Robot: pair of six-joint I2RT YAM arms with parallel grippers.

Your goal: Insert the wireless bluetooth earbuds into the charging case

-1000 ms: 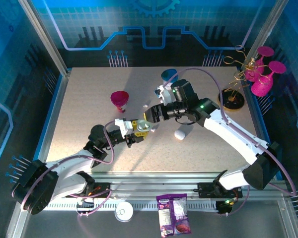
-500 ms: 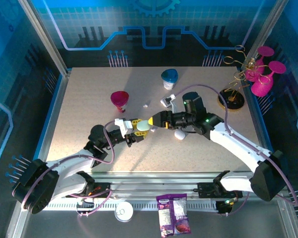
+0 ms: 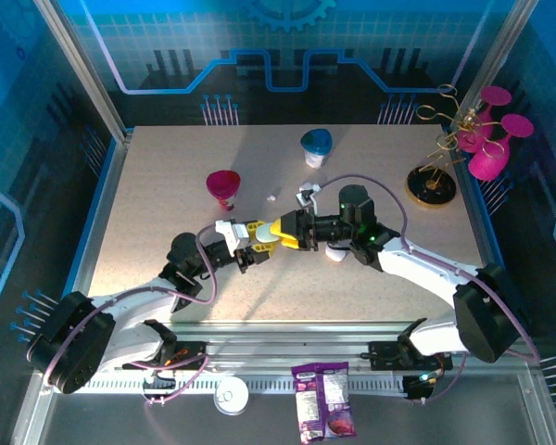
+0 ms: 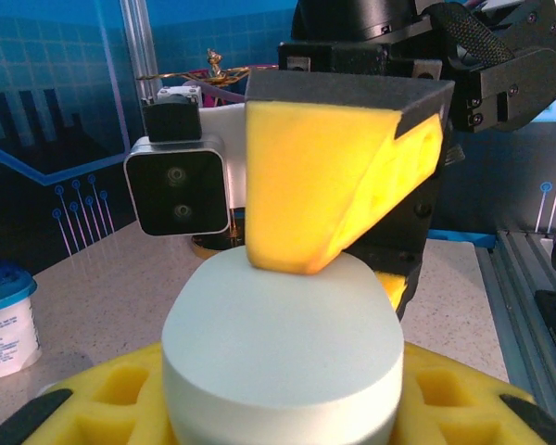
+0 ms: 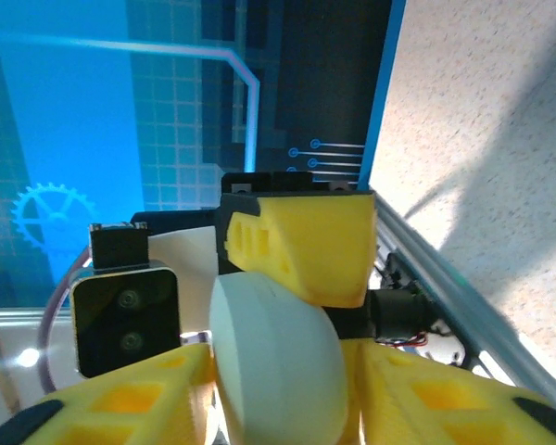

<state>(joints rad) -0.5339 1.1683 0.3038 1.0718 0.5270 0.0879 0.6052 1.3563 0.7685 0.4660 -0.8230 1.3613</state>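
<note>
A rounded white charging case (image 4: 283, 343) is held off the table between the yellow fingers of my left gripper (image 4: 283, 417), which is shut on it. My right gripper (image 5: 278, 408) has come in from the opposite side, and the same pale case (image 5: 278, 362) sits between its fingers, with one finger (image 4: 324, 185) pressed on the case's top. In the top view the left gripper (image 3: 258, 237) and the right gripper (image 3: 285, 232) meet nose to nose at mid-table. One tiny white earbud (image 3: 272, 197) lies on the table behind them.
A second white pebble-shaped case (image 3: 335, 251) lies under the right arm. A magenta cup (image 3: 224, 185) and a blue-lidded tub (image 3: 315, 146) stand further back. A gold stand (image 3: 433, 185) with pink glasses is at the far right.
The right gripper has turned at the case in the left gripper and narrowed its fingers onto it. The left arm has barely moved.
</note>
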